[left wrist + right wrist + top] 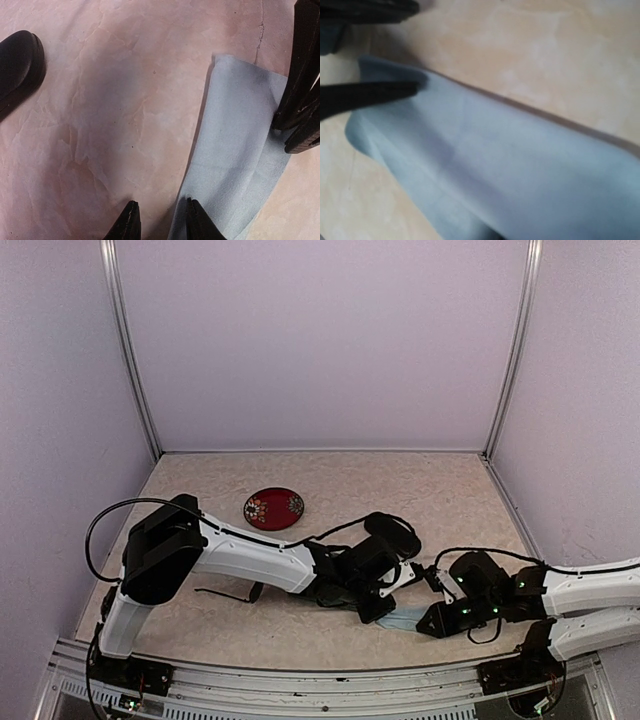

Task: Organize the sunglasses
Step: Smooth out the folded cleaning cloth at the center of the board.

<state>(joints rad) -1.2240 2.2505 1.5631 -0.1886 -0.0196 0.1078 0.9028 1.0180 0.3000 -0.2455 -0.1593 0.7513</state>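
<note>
A pair of sunglasses (226,593) with a thin black frame lies on the table under my left arm, away from both grippers. A blue-grey soft cloth (404,618) lies between the grippers. My left gripper (162,221) is open. One fingertip (131,220) is over bare table and the other rests on the cloth's (240,150) left edge. My right gripper (432,620) pinches the cloth's opposite edge, its fingers (292,117) showing in the left wrist view. In the right wrist view the cloth (510,175) fills much of the picture and one of my own jaws shows at the left.
A small red patterned dish (274,508) sits toward the back left. A black rounded case (393,532) lies just behind the left gripper, and its end (17,60) shows in the left wrist view. Lilac walls close in the table on three sides.
</note>
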